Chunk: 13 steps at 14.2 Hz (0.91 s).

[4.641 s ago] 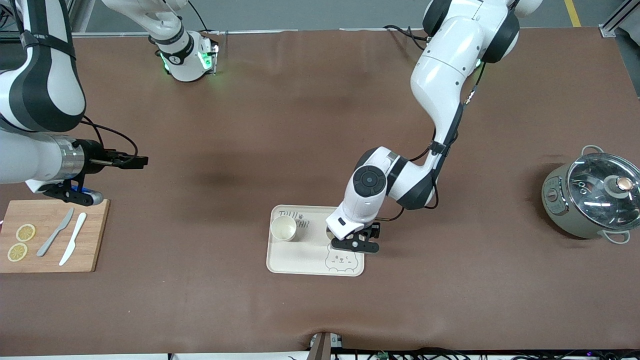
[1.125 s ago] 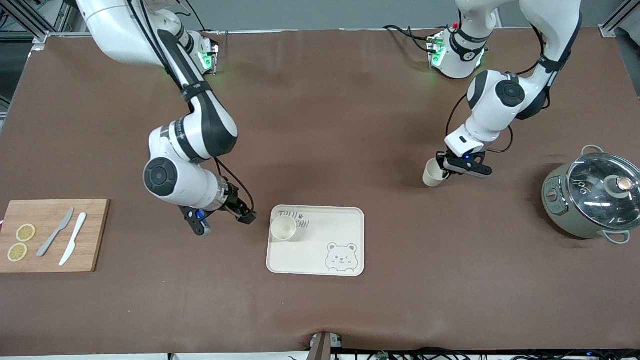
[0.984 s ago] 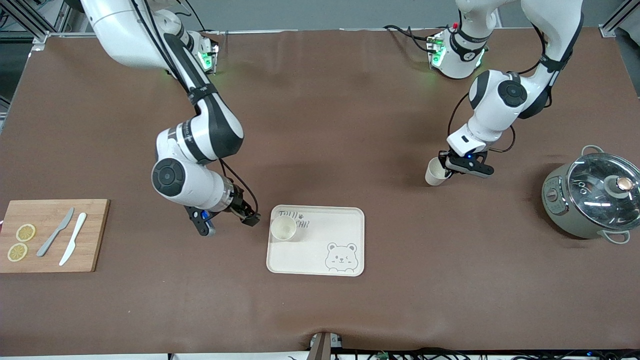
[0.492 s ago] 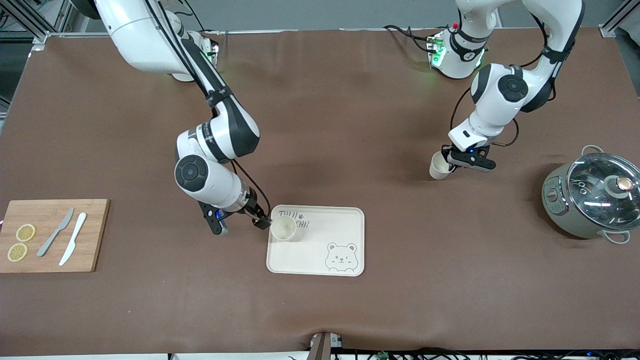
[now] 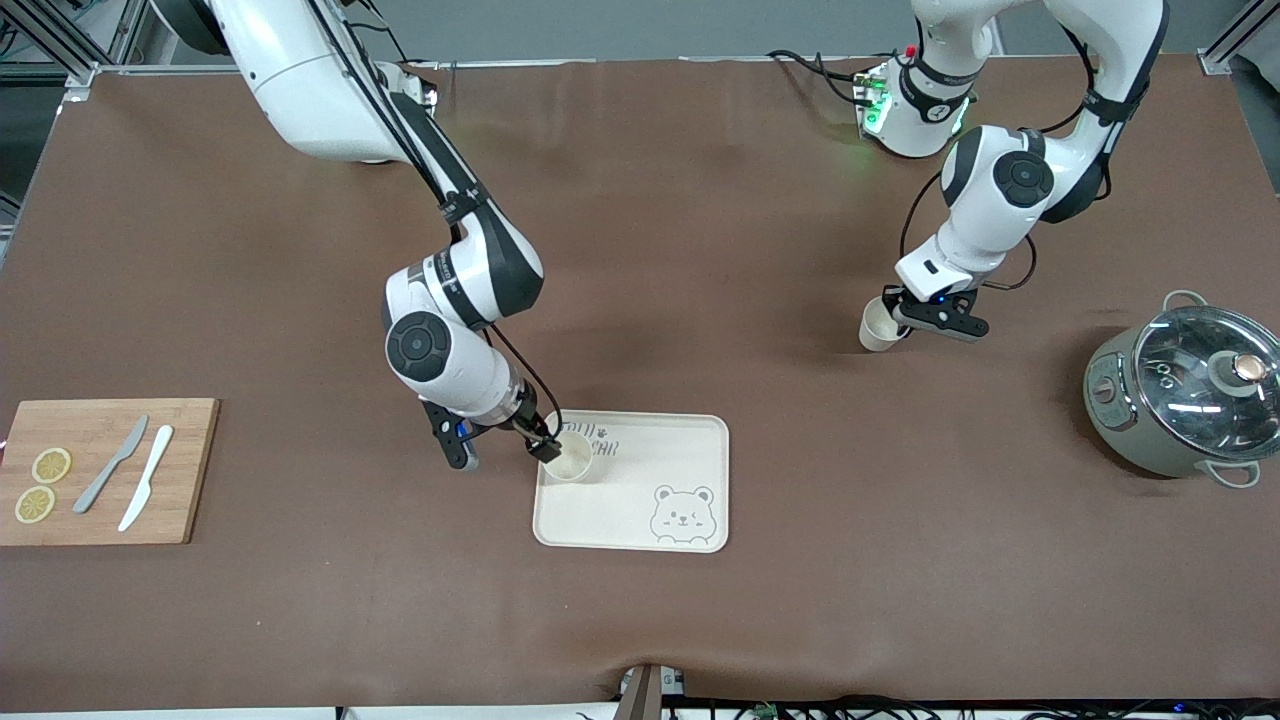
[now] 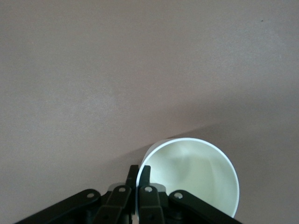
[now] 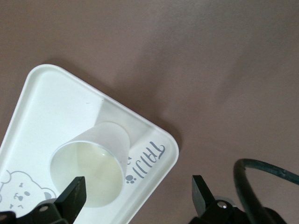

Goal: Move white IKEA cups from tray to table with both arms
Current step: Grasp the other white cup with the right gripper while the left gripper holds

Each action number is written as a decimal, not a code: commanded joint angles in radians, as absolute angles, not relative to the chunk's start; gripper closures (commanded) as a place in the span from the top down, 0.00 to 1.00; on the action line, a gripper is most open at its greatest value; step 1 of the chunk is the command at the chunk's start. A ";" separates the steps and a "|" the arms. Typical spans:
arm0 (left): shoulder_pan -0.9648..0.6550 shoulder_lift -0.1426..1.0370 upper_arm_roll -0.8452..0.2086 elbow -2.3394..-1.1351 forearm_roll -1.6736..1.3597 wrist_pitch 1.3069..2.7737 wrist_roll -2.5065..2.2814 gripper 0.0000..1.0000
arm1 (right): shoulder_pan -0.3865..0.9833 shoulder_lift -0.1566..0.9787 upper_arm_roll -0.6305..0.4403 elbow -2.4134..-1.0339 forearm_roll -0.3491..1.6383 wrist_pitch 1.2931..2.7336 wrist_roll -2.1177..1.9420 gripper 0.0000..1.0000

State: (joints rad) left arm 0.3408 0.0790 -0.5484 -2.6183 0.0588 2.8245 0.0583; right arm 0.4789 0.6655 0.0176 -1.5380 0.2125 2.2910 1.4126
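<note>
One white cup stands upright in a corner of the cream bear tray. My right gripper is open at that corner. One finger sits over the cup's mouth and the other over the bare table off the tray's edge. A second white cup hangs tilted just over the brown table toward the left arm's end. My left gripper is shut on its rim, one finger inside and one outside.
A grey pot with a glass lid stands at the left arm's end. A wooden board with two knives and lemon slices lies at the right arm's end. Brown table surrounds the tray.
The right arm has swung from beside the wooden board to the cup on the tray, jaws still open. The left gripper has carried its cup far off the tray, toward the pot's side and the robots' bases.
</note>
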 commanded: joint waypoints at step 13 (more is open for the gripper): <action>0.356 0.133 -0.563 -2.582 0.061 2.816 0.066 0.00 | 0.511 0.747 0.011 -1.470 0.189 2.342 1.519 0.44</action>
State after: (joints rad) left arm 0.3408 0.1265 -0.5490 -2.5977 0.0588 2.8230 0.0583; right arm 0.4972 0.7241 0.0173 -1.5033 0.2093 2.3391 1.4798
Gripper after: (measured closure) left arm 0.965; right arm 0.401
